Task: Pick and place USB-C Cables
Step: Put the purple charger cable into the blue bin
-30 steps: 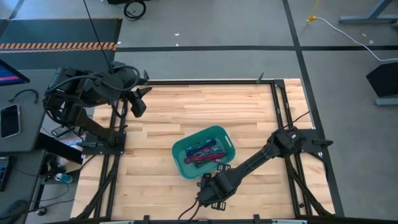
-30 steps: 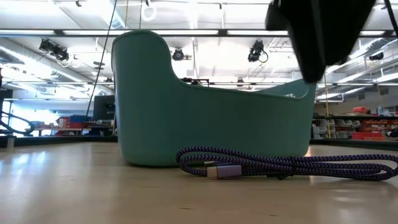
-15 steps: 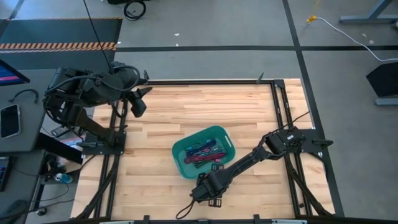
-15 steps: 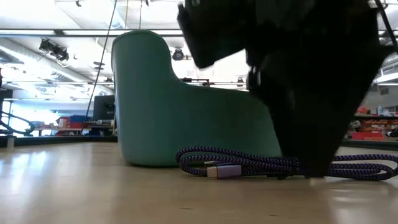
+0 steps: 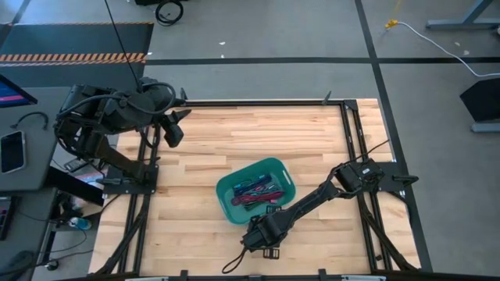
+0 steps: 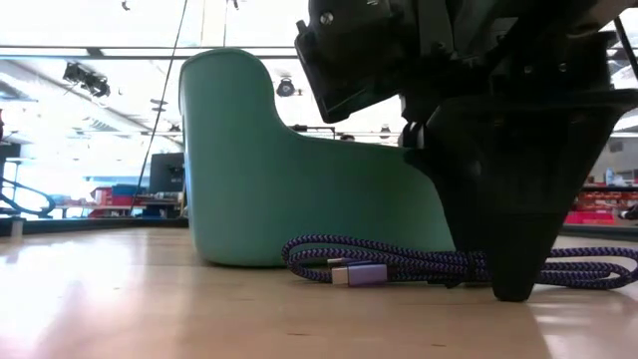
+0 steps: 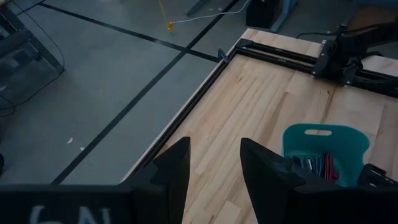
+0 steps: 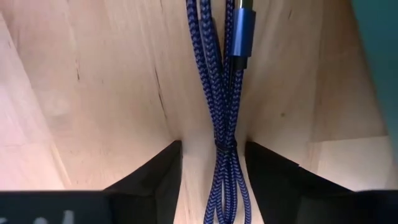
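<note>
On the pale wooden desk [image 5: 312, 148], a braided purple USB-C cable [image 8: 219, 93] lies beside the teal plastic bin [image 5: 226, 195], lengthwise between the right hand's [image 8: 211, 163] open, empty fingers; the left hand [image 7: 211, 163] waits far left, open.

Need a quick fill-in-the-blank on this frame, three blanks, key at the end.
1. The right gripper straddles a braided ____ cable lying on the table.
2. The right gripper's jaws are ____ around it.
3. The teal bin already holds several ____.

Missing words: purple; open; cables
</note>
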